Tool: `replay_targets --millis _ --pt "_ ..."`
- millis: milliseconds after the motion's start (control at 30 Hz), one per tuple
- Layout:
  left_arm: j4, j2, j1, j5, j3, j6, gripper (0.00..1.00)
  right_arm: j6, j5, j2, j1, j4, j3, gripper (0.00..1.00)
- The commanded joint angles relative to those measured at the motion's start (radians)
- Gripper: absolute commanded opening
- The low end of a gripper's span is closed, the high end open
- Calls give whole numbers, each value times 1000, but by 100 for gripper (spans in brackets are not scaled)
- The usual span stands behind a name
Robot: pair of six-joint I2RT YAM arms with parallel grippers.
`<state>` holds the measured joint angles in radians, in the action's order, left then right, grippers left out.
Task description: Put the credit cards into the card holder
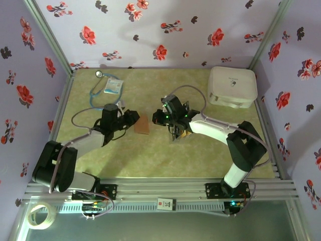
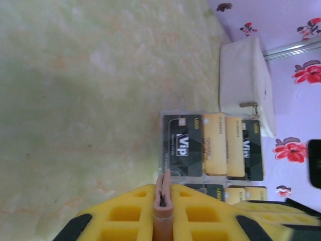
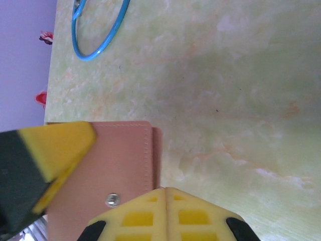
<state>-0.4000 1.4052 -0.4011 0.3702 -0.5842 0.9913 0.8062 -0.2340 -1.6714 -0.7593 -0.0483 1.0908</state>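
The reddish-brown card holder (image 1: 142,124) is held up above mid-table, folded, its snap showing in the right wrist view (image 3: 120,160). My left gripper (image 1: 132,119) is shut on its left edge; the left wrist view shows the leather edge (image 2: 164,198) pinched between the yellow fingers (image 2: 125,216). My right gripper (image 1: 162,119) hovers just right of the holder, jaws pressed together (image 3: 166,192) with nothing seen between them. The credit cards (image 2: 210,148), black and yellow-orange, lie side by side in a clear tray beyond the holder, mostly hidden under the right arm in the top view (image 1: 184,133).
A big white rounded case (image 1: 231,86) stands at the back right. A blue stethoscope (image 1: 99,89) and a small packet (image 1: 113,85) lie at the back left. A tape roll (image 1: 41,215) sits off the table, front left.
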Motion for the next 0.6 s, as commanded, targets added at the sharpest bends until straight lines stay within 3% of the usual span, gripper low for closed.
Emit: replay_targets --millis 0,300,567 --pt "-106 44 5 18 32 0 12 14 -10 16 -2 35 -8 0" --pt "-243 129 10 30 73 6 47 39 -31 12 -3 53 2 0" --pt "-283 164 41 48 97 10 58 55 -56 -7 -14 56 49 0"
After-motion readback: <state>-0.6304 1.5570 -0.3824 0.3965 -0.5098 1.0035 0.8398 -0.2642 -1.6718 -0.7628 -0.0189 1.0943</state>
